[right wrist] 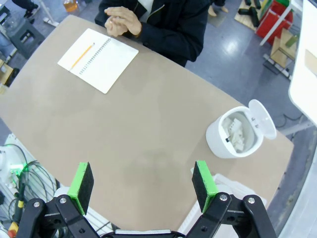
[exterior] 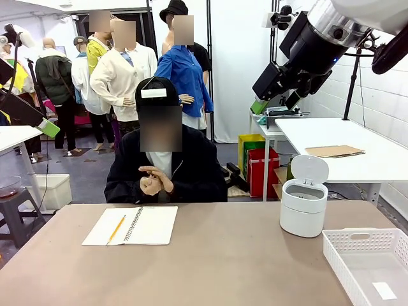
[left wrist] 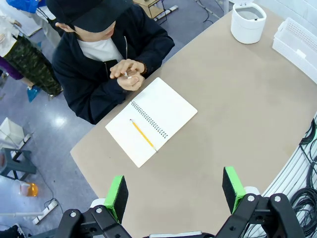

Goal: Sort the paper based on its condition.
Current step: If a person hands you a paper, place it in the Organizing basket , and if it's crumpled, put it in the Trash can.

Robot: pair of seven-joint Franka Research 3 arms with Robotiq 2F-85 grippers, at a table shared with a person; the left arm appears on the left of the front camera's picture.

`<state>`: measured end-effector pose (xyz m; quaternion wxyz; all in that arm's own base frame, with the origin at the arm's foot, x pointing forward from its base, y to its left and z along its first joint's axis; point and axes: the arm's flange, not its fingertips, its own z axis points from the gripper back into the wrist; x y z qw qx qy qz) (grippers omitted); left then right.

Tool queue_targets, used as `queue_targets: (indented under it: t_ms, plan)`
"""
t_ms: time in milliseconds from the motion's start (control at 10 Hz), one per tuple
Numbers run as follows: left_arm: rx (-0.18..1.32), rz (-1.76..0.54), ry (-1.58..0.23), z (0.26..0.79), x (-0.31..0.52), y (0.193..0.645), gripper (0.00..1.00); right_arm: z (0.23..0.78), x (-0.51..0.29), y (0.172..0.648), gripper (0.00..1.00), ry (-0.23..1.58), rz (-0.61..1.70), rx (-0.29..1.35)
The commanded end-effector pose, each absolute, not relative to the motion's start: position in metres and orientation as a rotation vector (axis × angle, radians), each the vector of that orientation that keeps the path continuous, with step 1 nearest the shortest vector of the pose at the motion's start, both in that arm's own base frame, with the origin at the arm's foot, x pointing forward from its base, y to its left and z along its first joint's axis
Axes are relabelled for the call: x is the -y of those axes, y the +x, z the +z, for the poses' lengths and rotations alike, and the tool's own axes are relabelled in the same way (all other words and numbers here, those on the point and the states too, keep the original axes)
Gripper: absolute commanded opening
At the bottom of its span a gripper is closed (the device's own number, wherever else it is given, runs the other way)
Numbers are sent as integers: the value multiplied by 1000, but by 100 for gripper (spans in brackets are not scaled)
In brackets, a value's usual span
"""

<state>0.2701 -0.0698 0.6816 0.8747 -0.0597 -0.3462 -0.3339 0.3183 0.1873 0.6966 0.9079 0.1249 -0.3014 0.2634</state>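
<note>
The paper (left wrist: 127, 75) is held between the person's hands (left wrist: 132, 82), just past the far edge of the bench (exterior: 223, 261). Only a small white bit of it can be seen, and it is not touching the bench.

On the left, the left fingers (left wrist: 117, 196) are spread wide apart high above the bench, and nothing is held between them. Below them, a white notebook (exterior: 150, 224) is laid open and flat near the person. A yellow pencil (exterior: 116, 229) is placed on its left page.

Further right, a small round white bin (exterior: 303, 210) is set on the bench with its lid tipped up. White scraps can be seen inside it from above. At the right edge, a white tray (exterior: 336, 255) with holes in its walls is placed near the bin but not touching it. A small flat white slip (exterior: 384, 291) is laid in it.

The right fingers (right wrist: 203, 184) are also spread wide apart above the bench, and nothing is held.
</note>
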Motion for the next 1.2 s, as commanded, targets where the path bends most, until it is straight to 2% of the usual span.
queue_targets:
  t_ms: [0, 1100]
  plan:
    - [722, -696, -123, 682, 69, 270, 100, 697, -187, 318, 100, 258, 544, 622]
    - [722, -696, -123, 682, 69, 270, 100, 697, -187, 318, 100, 258, 544, 622]
